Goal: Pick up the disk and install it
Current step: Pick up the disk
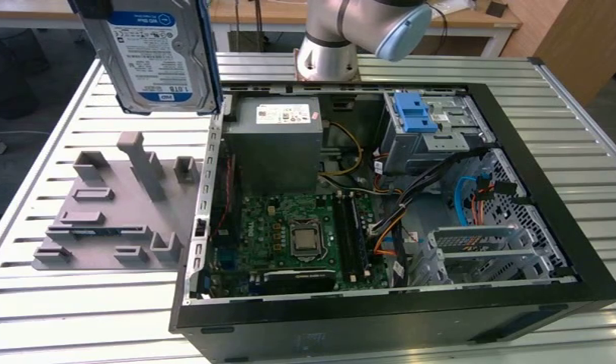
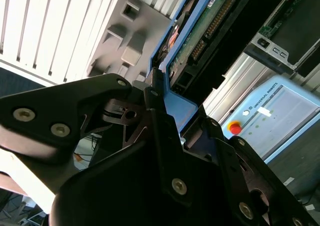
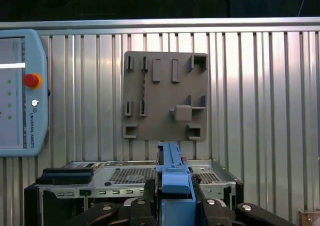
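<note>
Blue-framed disk (image 1: 151, 59) clamped in pincer (image 3: 176, 191), white-and-blue label (image 1: 156, 47) showing

In the upper left of the exterior view, the disk (image 1: 151, 57) has a white-and-blue label and a blue frame. The fixture plate (image 1: 116, 212) is plain grey, the motherboard (image 1: 287, 227) green, the computer case (image 1: 389, 322) black, the table (image 1: 75, 311) white with slats. The teach pendant (image 3: 22, 93) is light blue with a red button (image 3: 32, 80).
</note>
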Tool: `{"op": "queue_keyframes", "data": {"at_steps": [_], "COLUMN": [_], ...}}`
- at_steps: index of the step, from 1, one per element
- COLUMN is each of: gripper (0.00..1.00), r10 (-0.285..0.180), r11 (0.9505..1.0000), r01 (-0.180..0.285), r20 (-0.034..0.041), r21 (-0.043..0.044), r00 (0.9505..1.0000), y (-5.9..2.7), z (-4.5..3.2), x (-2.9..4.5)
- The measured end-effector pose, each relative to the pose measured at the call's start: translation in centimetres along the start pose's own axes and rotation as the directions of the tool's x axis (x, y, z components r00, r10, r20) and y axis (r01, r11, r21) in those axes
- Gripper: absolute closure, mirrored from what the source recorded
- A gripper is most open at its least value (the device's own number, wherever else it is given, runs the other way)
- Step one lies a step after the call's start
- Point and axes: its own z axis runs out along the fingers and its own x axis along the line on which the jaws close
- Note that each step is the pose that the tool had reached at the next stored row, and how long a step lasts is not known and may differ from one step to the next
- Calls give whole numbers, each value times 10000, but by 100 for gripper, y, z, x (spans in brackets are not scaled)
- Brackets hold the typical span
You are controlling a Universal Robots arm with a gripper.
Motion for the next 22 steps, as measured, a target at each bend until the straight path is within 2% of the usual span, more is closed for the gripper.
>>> {"op": "queue_keyframes", "data": {"at_steps": [22], "gripper": [64], "r10": [-1], "r11": [10000], "r01": [1], "r20": [0], "r21": [-42], "r00": [10000], "y": [-493], "z": [-8], "x": [60]}}
